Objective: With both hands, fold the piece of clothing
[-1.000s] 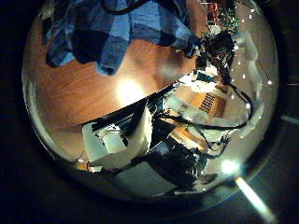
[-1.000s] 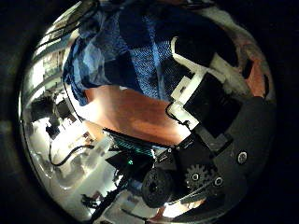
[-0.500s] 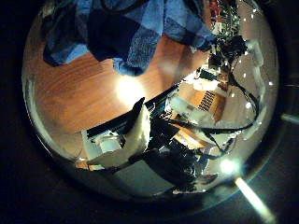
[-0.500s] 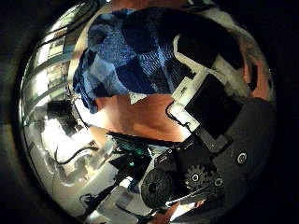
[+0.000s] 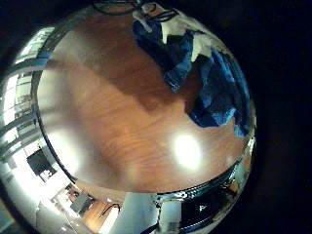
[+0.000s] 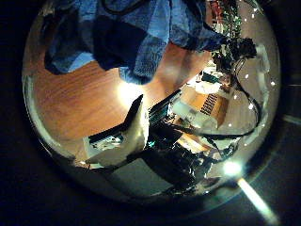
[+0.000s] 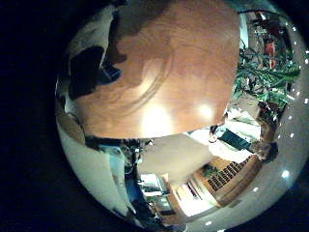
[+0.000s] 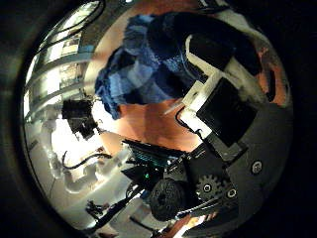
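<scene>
Clothing (image 6: 122,38), a blue checked piece, hangs bunched above the wooden table (image 5: 117,127), close under both palms. Can't tell what either hand's fingers are doing with it. I'd keep both corners level and lower evenly so the fold lands flat.

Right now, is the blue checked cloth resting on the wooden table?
Not touching. The left little finger side palm view shows the cloth hanging crumpled above the table, a gap beneath.
</scene>
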`<state>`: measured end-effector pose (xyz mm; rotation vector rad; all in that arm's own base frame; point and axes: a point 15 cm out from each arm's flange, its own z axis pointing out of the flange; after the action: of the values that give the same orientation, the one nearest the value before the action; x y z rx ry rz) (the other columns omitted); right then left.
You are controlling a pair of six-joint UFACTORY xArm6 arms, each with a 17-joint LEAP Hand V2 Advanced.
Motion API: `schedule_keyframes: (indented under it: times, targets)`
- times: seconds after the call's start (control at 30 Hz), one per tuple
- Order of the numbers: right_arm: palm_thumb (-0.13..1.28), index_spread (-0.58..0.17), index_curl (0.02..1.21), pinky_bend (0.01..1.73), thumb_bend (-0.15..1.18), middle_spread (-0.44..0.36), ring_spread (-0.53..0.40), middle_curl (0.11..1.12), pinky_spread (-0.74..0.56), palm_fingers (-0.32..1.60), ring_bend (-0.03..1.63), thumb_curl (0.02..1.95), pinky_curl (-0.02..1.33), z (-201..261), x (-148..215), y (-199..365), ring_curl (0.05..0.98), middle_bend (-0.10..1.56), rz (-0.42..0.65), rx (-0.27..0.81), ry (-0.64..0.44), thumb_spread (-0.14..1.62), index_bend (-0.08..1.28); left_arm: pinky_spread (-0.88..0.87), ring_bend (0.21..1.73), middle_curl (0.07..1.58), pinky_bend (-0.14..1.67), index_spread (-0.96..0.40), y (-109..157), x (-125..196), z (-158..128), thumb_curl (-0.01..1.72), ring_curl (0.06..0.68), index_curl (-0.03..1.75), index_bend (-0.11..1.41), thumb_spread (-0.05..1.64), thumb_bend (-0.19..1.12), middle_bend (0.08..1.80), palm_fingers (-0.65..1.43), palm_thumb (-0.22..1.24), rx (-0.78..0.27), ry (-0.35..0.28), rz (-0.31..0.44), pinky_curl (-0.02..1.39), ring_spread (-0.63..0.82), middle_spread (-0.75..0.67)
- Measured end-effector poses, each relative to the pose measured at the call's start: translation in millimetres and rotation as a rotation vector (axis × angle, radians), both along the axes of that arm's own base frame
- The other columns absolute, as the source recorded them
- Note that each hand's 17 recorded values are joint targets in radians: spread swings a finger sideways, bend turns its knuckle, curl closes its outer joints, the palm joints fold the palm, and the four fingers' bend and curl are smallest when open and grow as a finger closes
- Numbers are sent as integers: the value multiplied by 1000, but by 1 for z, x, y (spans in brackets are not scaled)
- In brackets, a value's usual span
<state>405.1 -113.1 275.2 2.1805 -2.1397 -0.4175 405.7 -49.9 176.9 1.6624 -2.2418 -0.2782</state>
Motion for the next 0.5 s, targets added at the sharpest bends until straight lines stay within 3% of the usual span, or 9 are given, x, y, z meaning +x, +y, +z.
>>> schedule_keyframes:
  times: [0.3,0.5]
  targets:
    - [1045,-289,928,1078,-9,-140,-247,864,-226,1110,1293,785,1211,104,26,131,828,1256,221,123,-106,1101,1031,229,588,349,238,-77,85,3,30,293,234,469,205,1185,-18,186,279,282,-31,-38,123,412,190,116]
    - [1043,-285,911,1069,-8,-138,-242,848,-222,1120,1297,818,1221,108,30,246,826,1269,397,141,-86,1083,1036,226,580,350,231,-80,125,-17,35,294,230,474,198,1192,-17,182,286,286,-29,-36,180,407,188,113]
